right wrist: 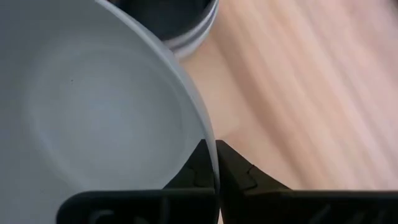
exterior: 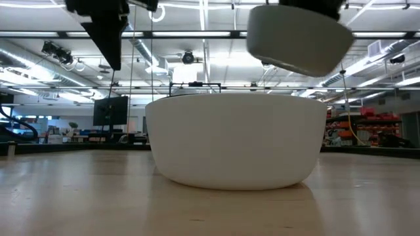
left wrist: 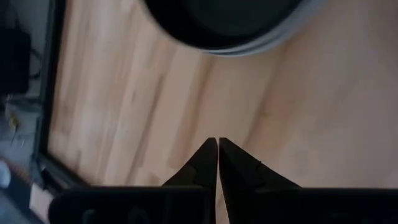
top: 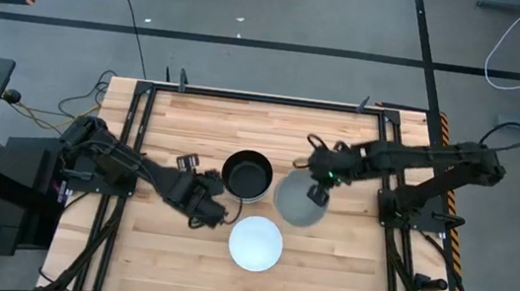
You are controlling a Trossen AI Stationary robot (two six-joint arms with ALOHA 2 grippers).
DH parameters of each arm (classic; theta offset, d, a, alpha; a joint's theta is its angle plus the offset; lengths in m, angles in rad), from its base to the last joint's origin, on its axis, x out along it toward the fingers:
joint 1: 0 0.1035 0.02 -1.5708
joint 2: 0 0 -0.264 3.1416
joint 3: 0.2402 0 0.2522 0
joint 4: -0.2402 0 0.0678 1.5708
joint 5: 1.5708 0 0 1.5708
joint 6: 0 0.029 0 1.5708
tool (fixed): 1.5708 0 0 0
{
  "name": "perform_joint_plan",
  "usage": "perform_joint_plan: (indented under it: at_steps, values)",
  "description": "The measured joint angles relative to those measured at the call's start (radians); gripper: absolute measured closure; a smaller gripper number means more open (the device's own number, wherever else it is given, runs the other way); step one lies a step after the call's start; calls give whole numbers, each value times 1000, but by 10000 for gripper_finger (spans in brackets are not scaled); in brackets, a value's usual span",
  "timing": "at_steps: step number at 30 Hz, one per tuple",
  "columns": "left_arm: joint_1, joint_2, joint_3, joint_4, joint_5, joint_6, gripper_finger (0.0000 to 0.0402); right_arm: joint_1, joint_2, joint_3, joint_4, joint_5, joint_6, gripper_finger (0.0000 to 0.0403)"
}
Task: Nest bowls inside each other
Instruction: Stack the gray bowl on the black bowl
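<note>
Left arm reaches from the table's left edge toward the centre, wrist low and angled forward; left gripper [top: 215, 212] hangs above the wood, fingers pressed together, nothing between them. Right arm stretches in from the right edge, elbow bent, forearm running leftward; right gripper [top: 318, 194] raised off the table, jaws pinched on the rim of the light grey bowl [top: 297, 202], tilted.

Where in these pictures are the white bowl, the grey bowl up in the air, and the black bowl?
white bowl [top: 256, 243]: high view, middle of its inside.
grey bowl [exterior: 298, 40]: low view, its outer side wall, lifted above the table.
black bowl [top: 246, 175]: high view, its dark inside floor.
</note>
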Motion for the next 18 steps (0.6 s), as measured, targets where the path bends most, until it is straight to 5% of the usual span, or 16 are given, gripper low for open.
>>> perform_joint_plan:
  at_steps: [10, 18]
  values:
    - [283, -14, 0, -164, -2, 20, 392, -118, 165, 201, 2, -15, -171, 401]
    - [540, -114, -5, -72, 24, 165, 391, -89, 235, 285, 6, -40, -225, 401]
